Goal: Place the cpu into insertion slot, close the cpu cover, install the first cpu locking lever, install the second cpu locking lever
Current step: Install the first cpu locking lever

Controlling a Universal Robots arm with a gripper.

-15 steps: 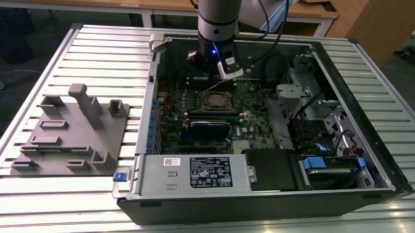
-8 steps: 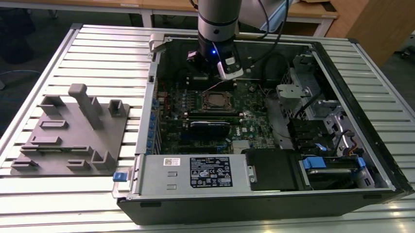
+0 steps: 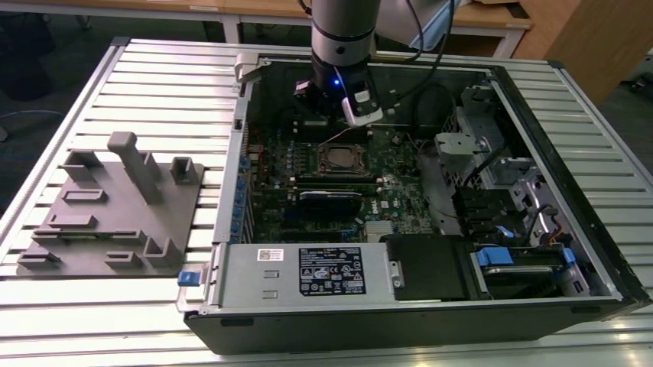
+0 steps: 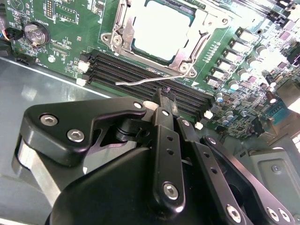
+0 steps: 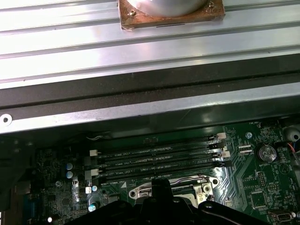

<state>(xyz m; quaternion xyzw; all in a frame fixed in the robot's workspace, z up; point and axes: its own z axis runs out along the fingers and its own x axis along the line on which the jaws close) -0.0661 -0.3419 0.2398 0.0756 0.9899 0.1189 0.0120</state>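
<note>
bright overhead light; glare washes out the cpu (image 4: 161, 30) and slatted table (image 3: 153, 84); computer case (image 3: 408, 334) shadowed inside.

One cpu (image 4: 161, 30), one cpu cover (image 4: 124, 21), seemingly four memory slots (image 5: 159, 161).

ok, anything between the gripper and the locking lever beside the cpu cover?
Nothing visible. In the second wrist view the gripper sits just short of the locking lever, over the memory slots, with the gap between them clear.
</note>
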